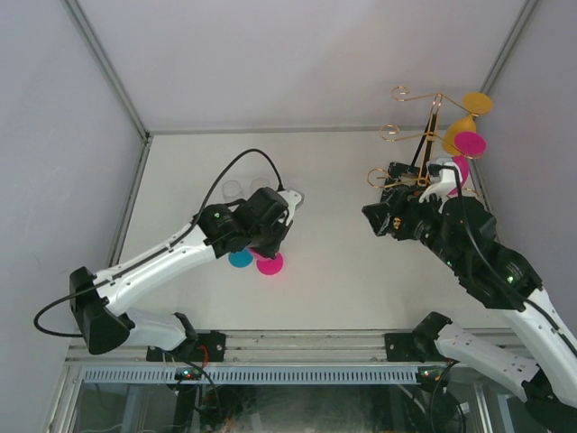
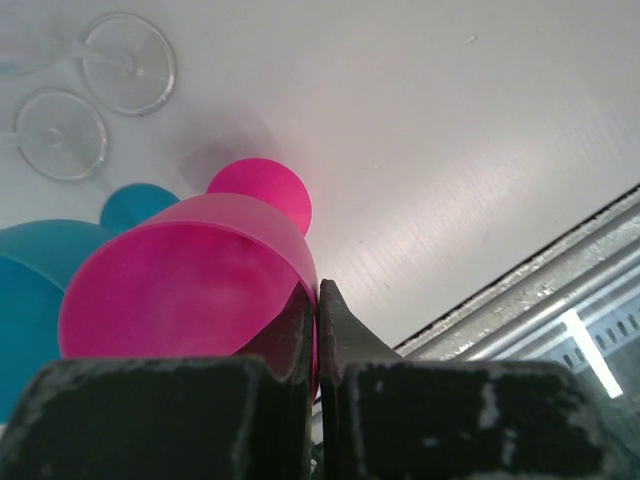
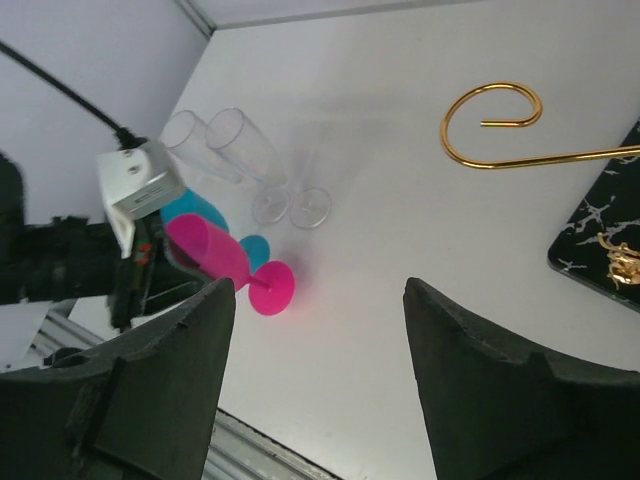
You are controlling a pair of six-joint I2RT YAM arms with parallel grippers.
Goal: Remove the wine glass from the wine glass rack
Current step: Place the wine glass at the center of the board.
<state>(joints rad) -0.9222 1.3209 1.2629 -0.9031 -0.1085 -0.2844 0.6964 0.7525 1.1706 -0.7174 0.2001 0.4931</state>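
No text, label, brand, number or sign is legible to me in any of the three views. The gold veining on the black base of the wine glass rack [image 3: 600, 215] is a marbled pattern, not lettering. The white housing [image 3: 140, 185] on the left arm carries no marking I can read.

White table [image 1: 361, 289], 2 clear flutes [image 3: 240, 145] standing side by side, teal glass [image 3: 195, 210] near them, metal edge rail [image 2: 540, 290].

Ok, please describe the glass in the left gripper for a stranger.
On the table, left of centre, four glasses cluster. It is the pink glass, rim pinched by the left gripper; the others are a blue glass and two clear glasses.
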